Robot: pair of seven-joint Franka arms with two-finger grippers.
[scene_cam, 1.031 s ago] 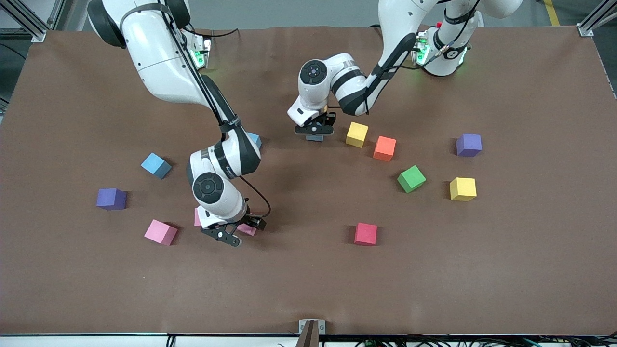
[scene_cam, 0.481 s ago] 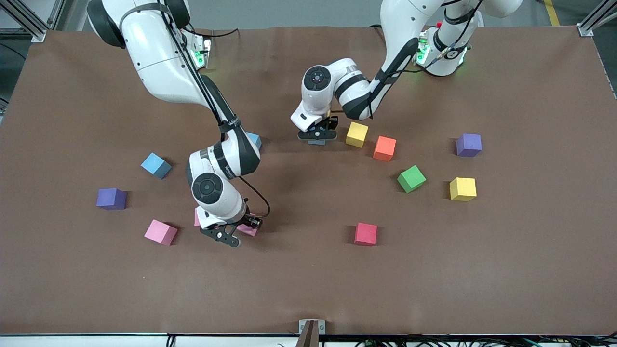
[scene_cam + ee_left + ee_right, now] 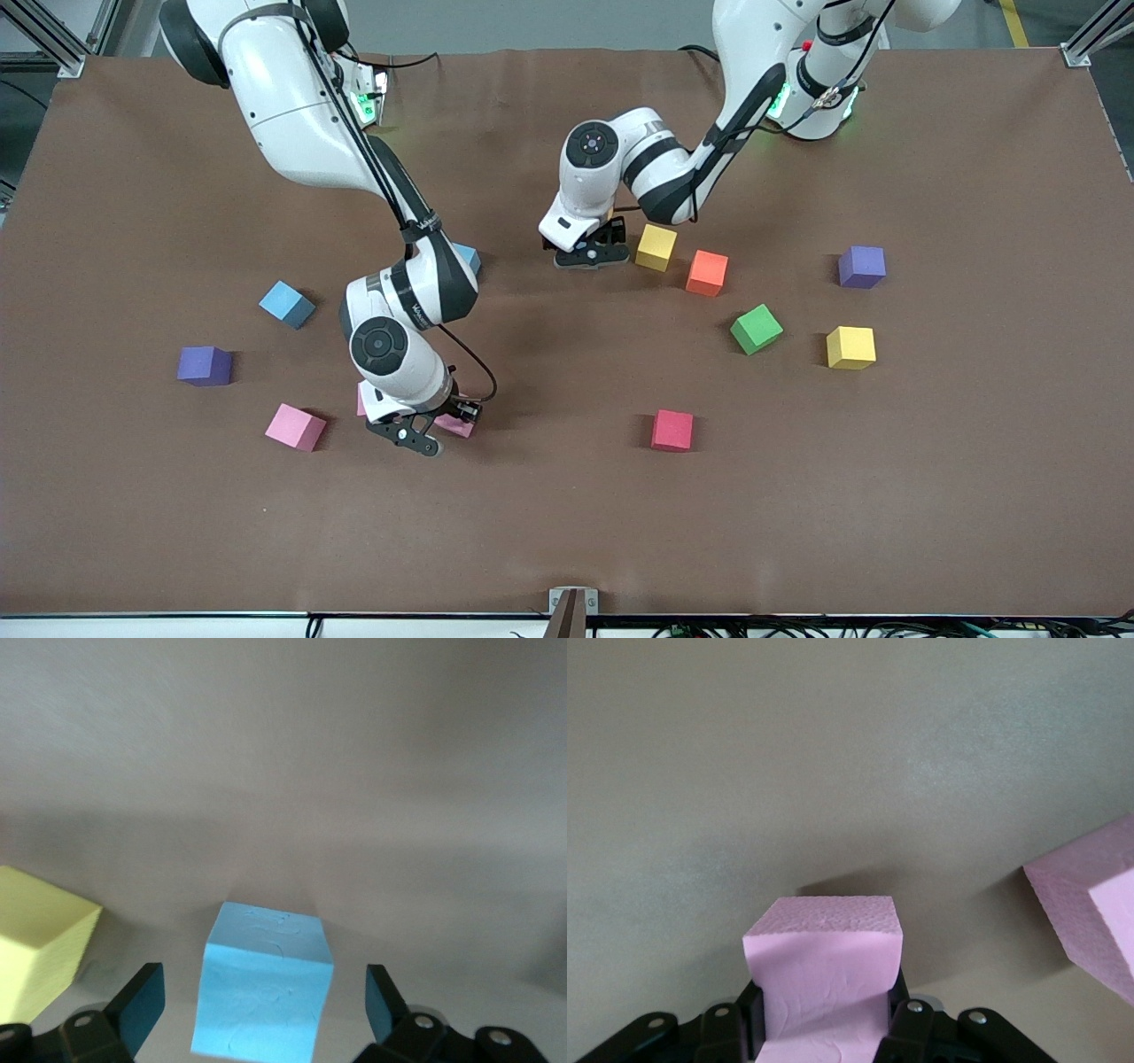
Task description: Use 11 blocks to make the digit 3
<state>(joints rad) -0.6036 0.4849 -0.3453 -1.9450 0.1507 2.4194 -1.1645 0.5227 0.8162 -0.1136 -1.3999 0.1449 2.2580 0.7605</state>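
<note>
Cubes lie scattered over the brown tabletop point(image 3: 567, 532), and I see no digit formed among them. Starting from the right arm's end, a purple cube point(image 3: 205, 365) sits alone, with a pink cube point(image 3: 296, 427) nearer the camera and a light blue cube point(image 3: 286, 304) farther from it. Next comes my right gripper point(image 3: 423, 431), low at the tabletop, its fingers point(image 3: 908, 1028) clenched on a pink block point(image 3: 824, 979); another pink cube point(image 3: 1090, 904) lies just beside it. A second blue cube point(image 3: 467, 257) peeks out from under that arm's forearm.

Toward the middle, my left gripper point(image 3: 589, 257) is low, its fingers point(image 3: 142, 1005) spread wide on either side of a light blue block point(image 3: 263, 988) resting on the tabletop, not touching it. A yellow cube point(image 3: 656, 247) sits just beside it, then an orange cube point(image 3: 707, 272). A red cube point(image 3: 672, 431) lies well nearer the camera. Toward the left arm's end are a green cube point(image 3: 756, 329), another yellow cube point(image 3: 850, 347) and a second purple cube point(image 3: 862, 267).
</note>
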